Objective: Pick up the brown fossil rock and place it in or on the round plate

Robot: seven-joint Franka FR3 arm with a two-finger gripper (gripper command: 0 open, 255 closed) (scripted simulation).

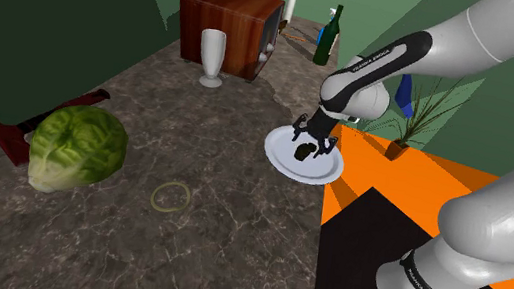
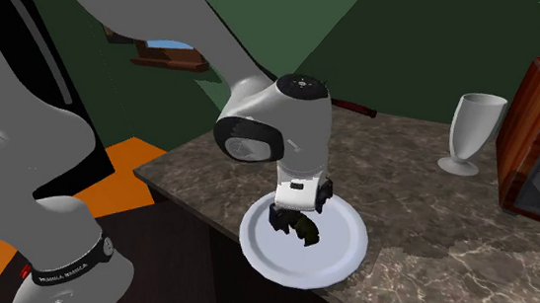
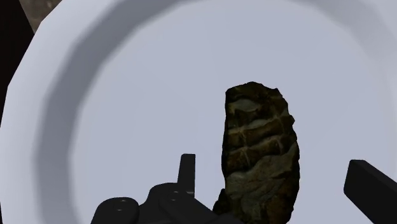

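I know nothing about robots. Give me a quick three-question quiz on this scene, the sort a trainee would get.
1. True or false: the rock lies on the white plate.
2. Pick one. The fingers of the gripper are:
A) clamped on the rock
B) apart on either side of the rock, not touching it
C) shut together on nothing
3. Fill in: the large green thing on the counter, at the shoulder view's left, is a ____.

Key: 1 true. 2 B. 3 cabbage.
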